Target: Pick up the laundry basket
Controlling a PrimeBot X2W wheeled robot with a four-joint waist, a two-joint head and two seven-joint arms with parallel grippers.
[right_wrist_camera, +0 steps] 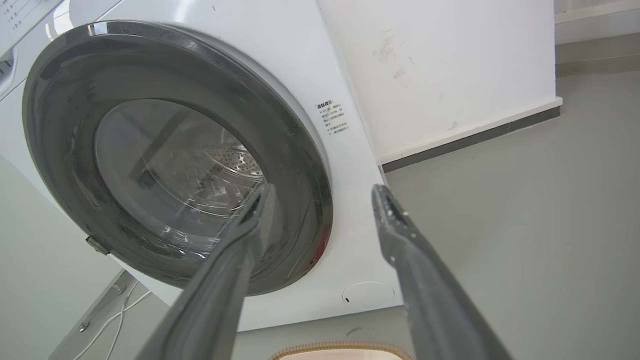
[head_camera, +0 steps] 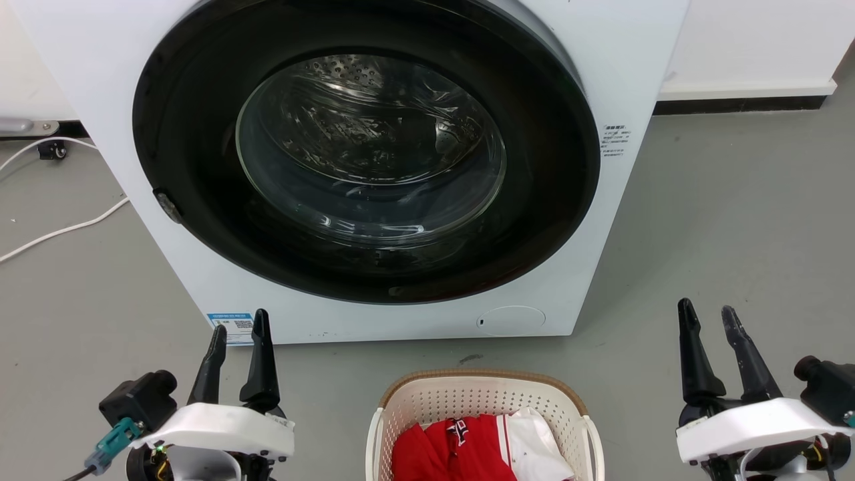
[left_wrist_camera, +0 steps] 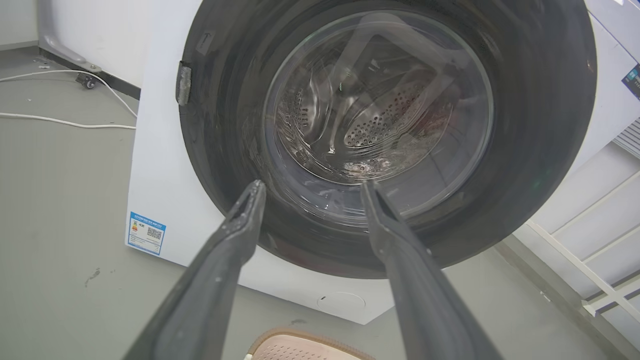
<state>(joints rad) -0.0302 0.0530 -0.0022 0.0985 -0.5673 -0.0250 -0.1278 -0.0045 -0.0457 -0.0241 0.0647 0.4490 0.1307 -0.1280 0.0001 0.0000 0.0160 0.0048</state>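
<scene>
You had one laundry basket point(head_camera: 467, 399) on the floor point(head_camera: 735, 234), just in front of the one washing machine point(head_camera: 628, 60). It stood between your two grippers and touched neither of them. Inside the basket lay two things, side by side: one red garment point(head_camera: 447, 447) and one white garment point(head_camera: 538, 447). The round door point(head_camera: 200, 133) of the machine was closed. Your left gripper point(head_camera: 240, 322) had its fingers spread and held nothing, and your right gripper point(head_camera: 706, 307) was the same.
</scene>
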